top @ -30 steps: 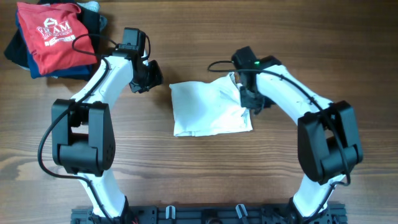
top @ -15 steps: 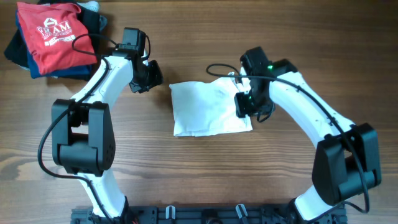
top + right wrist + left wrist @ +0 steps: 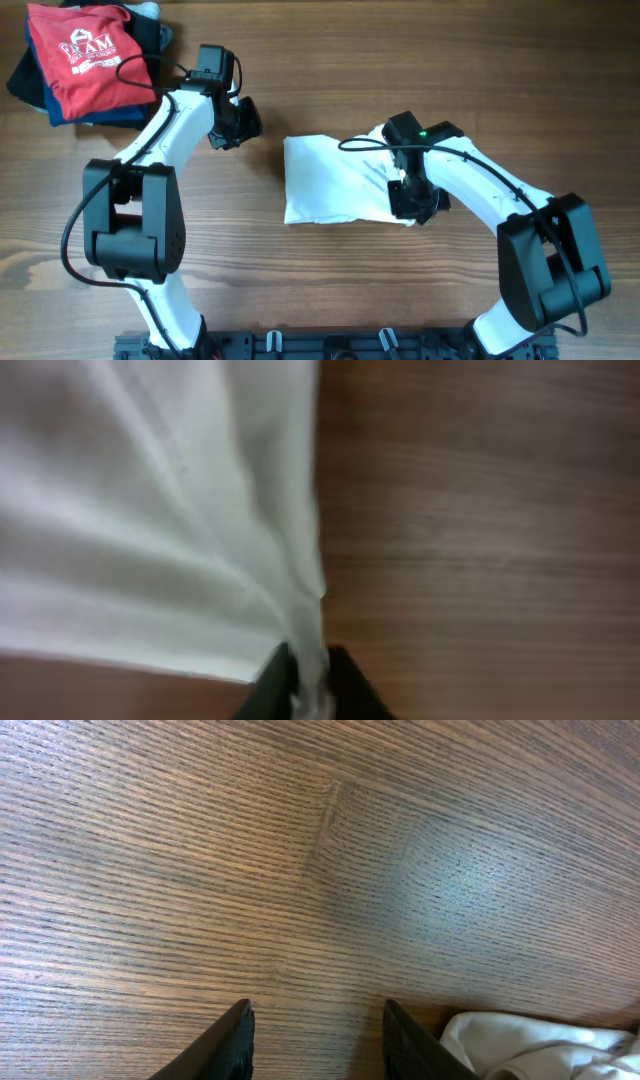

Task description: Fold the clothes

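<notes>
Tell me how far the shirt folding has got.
Done: the white T-shirt lies folded into a compact rectangle. In hand: the right claw pinches its edge. The left claw hangs open over the table. Left: probably a last fold or smoothing, then release.

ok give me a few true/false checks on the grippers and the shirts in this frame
1. The right gripper is shut on the white T-shirt's edge. True.
2. The left gripper grips the shirt too. False: it is open over bare table, apart from the cloth.
3. The red T-shirt lies on top of the dark garments. True.
4. The white T-shirt lies spread out flat. False: it is folded into a compact block.
</notes>
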Robot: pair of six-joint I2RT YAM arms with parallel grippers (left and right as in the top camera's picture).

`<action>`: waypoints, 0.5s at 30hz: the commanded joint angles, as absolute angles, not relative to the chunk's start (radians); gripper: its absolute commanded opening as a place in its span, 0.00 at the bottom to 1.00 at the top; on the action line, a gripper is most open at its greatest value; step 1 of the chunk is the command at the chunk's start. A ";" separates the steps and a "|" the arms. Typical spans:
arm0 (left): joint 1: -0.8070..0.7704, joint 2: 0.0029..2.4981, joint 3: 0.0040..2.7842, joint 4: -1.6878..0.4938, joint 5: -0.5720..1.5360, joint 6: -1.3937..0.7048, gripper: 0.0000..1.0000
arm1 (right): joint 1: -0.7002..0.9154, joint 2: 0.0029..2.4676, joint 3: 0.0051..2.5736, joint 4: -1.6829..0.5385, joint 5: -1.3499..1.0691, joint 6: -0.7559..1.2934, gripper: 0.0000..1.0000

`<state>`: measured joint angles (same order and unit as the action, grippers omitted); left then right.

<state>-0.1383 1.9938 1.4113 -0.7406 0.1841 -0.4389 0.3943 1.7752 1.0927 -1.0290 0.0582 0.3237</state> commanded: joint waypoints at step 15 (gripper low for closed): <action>-0.291 1.966 1.425 -0.527 0.268 -0.238 0.43 | 0.379 1.631 1.086 -0.941 -0.175 0.333 0.35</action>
